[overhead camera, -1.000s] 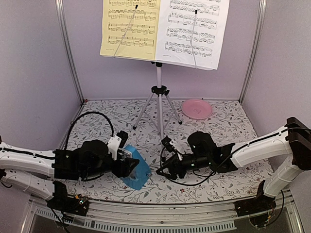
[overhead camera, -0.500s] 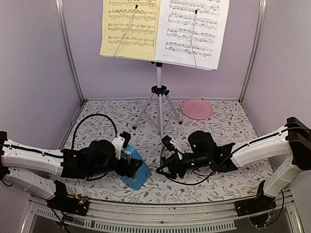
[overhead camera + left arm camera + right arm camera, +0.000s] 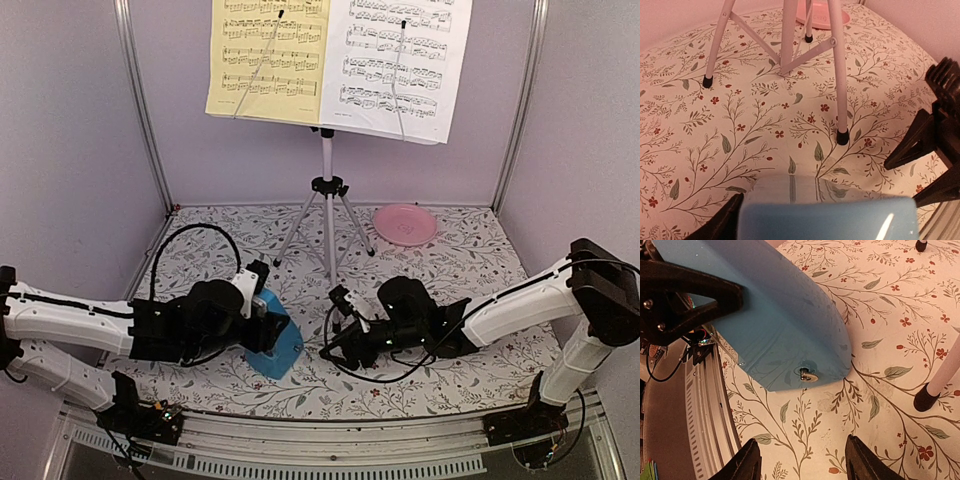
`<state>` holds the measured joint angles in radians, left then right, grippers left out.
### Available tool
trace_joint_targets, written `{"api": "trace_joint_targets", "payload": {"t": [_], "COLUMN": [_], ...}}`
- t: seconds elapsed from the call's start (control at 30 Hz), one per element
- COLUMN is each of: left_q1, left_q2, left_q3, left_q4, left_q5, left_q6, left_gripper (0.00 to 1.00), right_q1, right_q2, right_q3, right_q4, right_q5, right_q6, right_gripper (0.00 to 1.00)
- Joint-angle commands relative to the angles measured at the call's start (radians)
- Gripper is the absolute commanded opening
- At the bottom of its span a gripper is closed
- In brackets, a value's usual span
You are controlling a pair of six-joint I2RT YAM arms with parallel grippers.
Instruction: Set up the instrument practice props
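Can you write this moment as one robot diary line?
left gripper: holds blue metronome | right gripper: open, empty | music stand: upright

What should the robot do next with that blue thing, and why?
Probably tip the blue metronome upright onto its base. It is held tilted in the left gripper, the right gripper is open beside it, and the yellow sheet and white sheet are already on the music stand.

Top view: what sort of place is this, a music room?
Probably a robot test booth staged as one: plain lilac walls, metal corner posts, two robot arms on a flower-patterned table, and a music stand holding two sheets.
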<state>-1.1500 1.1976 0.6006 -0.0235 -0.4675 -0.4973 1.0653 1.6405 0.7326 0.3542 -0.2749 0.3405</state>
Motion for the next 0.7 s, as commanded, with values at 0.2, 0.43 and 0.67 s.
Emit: {"api": "trace_joint_targets", "payload": {"t": [0.2,0.43,0.67], "left_q1": [0.038,0.038,0.038], "left_q2": [0.011,-0.032,-0.104], "left_q3": [0.125,0.08,0.016], "left_q4": [0.064,0.18,0.297], "left_q5": [-0.021,0.047,0.103], "left_q6": [-0.038,0.04,0.122], "left_gripper": [0.39,0.36,0.3], "right_q1": [-0.005,-0.005,-0.005], "right_q2": [0.121,0.133,0.124], "right_q3": [0.107,0.106,0.096], "right_q4": [0.068,0.107,0.114], "right_q5": [0.002,-0.035,-0.068], "right_q6": [-0.01,-0.029,-0.057], "right_gripper": [0.56,0.57,0.56]}}
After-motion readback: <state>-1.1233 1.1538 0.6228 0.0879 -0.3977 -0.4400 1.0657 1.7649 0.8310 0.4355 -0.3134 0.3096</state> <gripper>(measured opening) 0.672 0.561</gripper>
